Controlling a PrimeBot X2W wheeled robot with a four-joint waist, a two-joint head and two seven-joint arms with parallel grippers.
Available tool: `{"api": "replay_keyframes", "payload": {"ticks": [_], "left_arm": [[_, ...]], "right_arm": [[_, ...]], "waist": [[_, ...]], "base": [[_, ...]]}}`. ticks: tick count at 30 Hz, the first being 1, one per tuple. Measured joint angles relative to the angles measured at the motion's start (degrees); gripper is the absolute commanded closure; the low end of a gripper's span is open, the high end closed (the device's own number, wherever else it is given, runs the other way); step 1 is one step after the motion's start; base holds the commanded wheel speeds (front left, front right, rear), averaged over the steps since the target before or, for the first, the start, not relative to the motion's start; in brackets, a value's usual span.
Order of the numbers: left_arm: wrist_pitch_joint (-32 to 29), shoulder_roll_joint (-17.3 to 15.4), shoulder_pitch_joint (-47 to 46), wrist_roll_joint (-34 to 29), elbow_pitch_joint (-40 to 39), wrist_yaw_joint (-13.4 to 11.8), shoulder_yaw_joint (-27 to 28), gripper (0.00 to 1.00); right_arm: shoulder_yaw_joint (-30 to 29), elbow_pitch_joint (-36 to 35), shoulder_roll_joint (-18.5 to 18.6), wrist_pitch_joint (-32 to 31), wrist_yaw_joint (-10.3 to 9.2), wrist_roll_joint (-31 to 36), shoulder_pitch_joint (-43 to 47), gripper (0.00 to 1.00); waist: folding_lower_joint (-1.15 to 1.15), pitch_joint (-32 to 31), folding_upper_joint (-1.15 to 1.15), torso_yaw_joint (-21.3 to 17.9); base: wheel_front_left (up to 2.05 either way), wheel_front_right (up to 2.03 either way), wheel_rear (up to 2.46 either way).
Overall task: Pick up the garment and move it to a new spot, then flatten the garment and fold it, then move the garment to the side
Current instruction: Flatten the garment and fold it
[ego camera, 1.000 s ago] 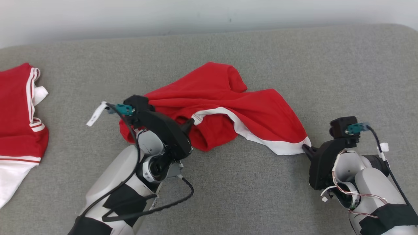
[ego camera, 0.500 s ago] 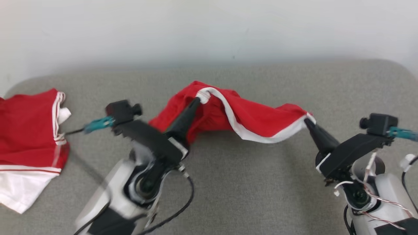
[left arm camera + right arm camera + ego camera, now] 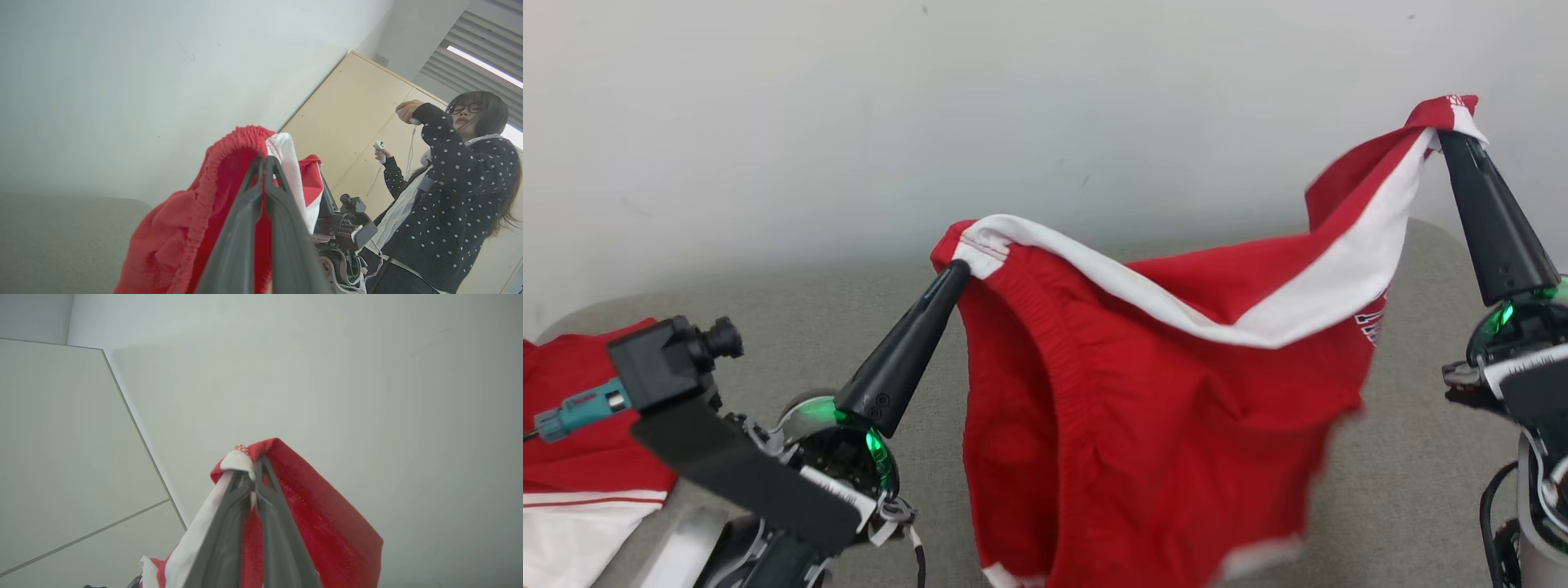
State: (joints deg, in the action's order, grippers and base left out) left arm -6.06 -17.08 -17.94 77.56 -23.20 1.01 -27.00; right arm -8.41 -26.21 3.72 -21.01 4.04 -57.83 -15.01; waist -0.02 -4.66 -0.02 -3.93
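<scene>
Above the grey cloth-covered tabletop [image 3: 1413, 457], the red garment [image 3: 1160, 425] hangs in the air, stretched between the two arms. The left gripper [image 3: 961, 271] holds one corner of the white-edged waistband at the lower end. Its fingers are pressed together on the cloth, and the left wrist view shows gathered red elastic and a fold of white bunched over the tips. The right gripper [image 3: 1451, 140] stands higher, at the upper right of the head view against the pale wall [image 3: 849, 122]. Its fingers are likewise clamped on a red-and-white corner, which caps the tips in the right wrist view.

Between the two grips the white band sags in a shallow curve, and the red body of the garment drops below it in loose folds. Its lower edge is blurred, so it may or may not touch the tabletop.

A second red-and-white garment [image 3: 580, 461] lies flat at the far left of the tabletop, well apart from the hanging one. In the left wrist view a person [image 3: 449, 196] in a dark dotted top stands before a light wooden cabinet [image 3: 347, 122], with a white controller [image 3: 379, 145] in one hand.
</scene>
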Motion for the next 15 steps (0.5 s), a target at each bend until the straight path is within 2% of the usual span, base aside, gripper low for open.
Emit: {"api": "replay_keyframes", "payload": {"ticks": [3,6,8,10,12,13,15], "left_arm": [[-1.0,-0.2,-0.3,-1.0,4.2,-4.6,0.0,1.0],[-1.1,-0.1,-2.7,-4.2,14.7,-8.3,0.0,1.0],[-0.7,0.2,-6.2,-7.3,23.3,-8.6,0.2,1.0],[0.3,1.2,-11.4,-10.4,30.3,-8.6,0.7,1.0],[2.0,2.1,-19.1,-15.3,34.6,-8.6,1.2,1.0],[4.4,3.8,-28.2,-18.4,36.7,-8.5,2.2,1.0],[5.9,4.2,-35.6,-22.0,38.4,-8.5,2.4,1.0]], "right_arm": [[0.1,4.2,0.1,-1.4,-3.25,2.2,-1.9,1.0],[2.0,15.1,0.1,-1.7,-6.03,6.2,-4.5,1.0],[3.9,23.2,0.1,-1.7,-7.26,9.5,-7.6,1.0],[5.2,28.4,0.0,-1.2,-7.97,11.0,-12.7,1.0],[4.7,30.3,-0.1,0.6,-8.66,12.0,-20.3,1.0],[3.5,30.2,0.0,2.6,-8.65,12.0,-28.7,1.0],[3.2,30.5,0.4,4.0,-8.56,12.3,-34.5,1.0]], "waist": [[0.0,0.5,0.0,-0.9],[0.02,1.9,0.01,-1.5],[0.02,3.2,0.02,-1.7],[0.03,4.7,0.02,-1.8],[0.04,6.3,0.03,-1.9],[0.04,7.9,0.03,-1.9],[0.03,9.3,0.02,-1.9]], "base": [[0.0,0.0,0.0],[0.0,0.0,0.0],[0.0,0.0,0.0],[0.0,0.0,0.0],[0.0,0.0,0.0],[0.0,0.0,0.0],[0.0,0.0,0.0]]}}
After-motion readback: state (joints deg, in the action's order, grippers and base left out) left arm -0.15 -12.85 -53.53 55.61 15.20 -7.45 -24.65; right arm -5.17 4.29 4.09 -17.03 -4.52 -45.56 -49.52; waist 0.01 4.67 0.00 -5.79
